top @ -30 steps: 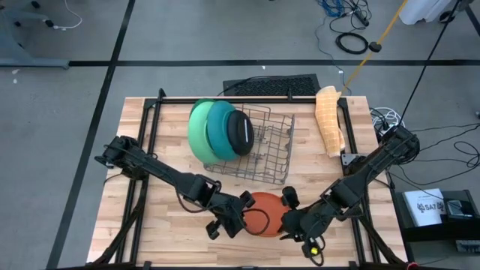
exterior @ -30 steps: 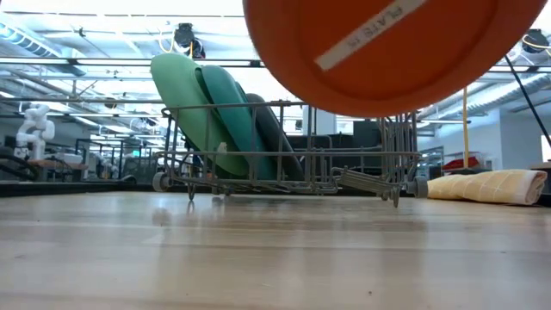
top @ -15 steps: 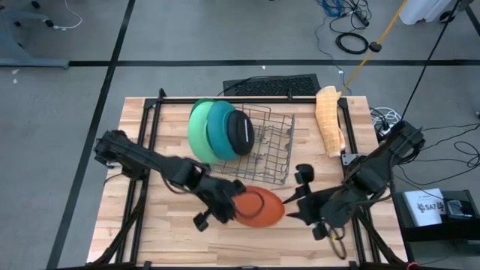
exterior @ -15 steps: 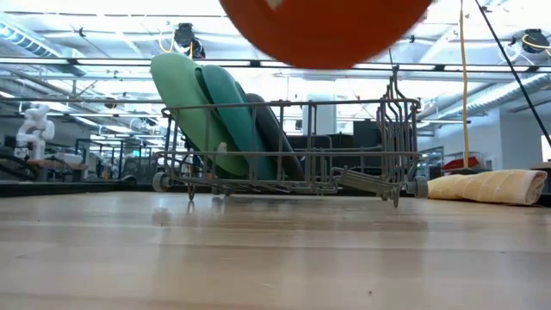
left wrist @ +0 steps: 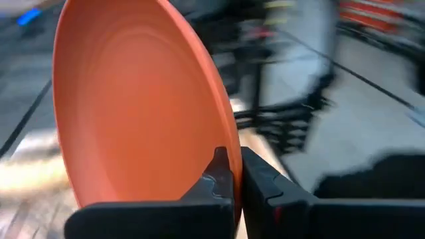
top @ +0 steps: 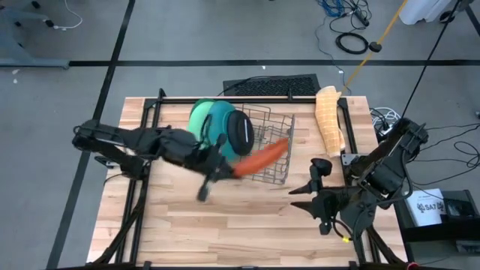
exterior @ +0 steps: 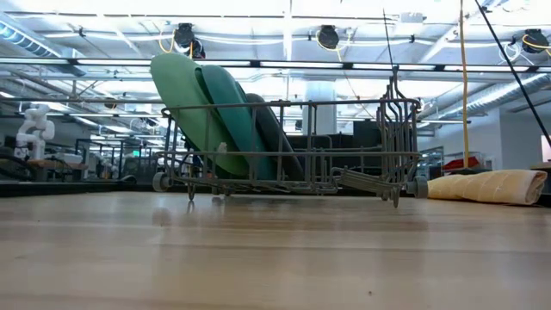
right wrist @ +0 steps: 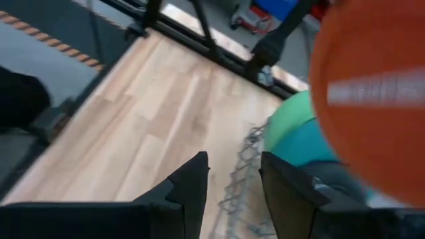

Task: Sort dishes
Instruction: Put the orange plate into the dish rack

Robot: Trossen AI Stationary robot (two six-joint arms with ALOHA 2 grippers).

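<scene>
- The left gripper (left wrist: 236,179) is clamping the rim of the orange plate (left wrist: 139,106); both fingers are pressed against the plate's edge, one on each face.
- In the left wrist view the plate is standing on edge in that grip, its orange face filling most of the picture.
- From above, the left gripper (top: 219,166) is hanging over the front edge of the rack (top: 271,142), and the orange plate (top: 261,158) is reaching away from it, tilted, across the rack's front wires.
- Just behind the left gripper, three dishes are leaning in the rack: a black plate (top: 241,133) nearest, a teal plate (top: 219,124) touching it behind, and a light-green plate (top: 196,120) at the back.
- The low view is showing the same row upright in the rack (exterior: 344,164): light-green plate (exterior: 176,95), teal plate (exterior: 222,103), then a dark plate (exterior: 274,129), each leaning on the next.
- The right gripper (top: 319,187) is waiting with its fingers spread and nothing between them, well apart from the rack, over the table (top: 247,232).
- In the right wrist view its fingers (right wrist: 189,189) are parted over bare wood; beyond them the rack (right wrist: 249,159), the light-green plate (right wrist: 292,119) and the teal plate (right wrist: 302,149) are showing, with the orange plate (right wrist: 372,99), bearing a pale strip, up in front of them.
- Farther off from both grippers, a folded yellow towel (top: 328,118) is lying beside the rack on the table.
</scene>
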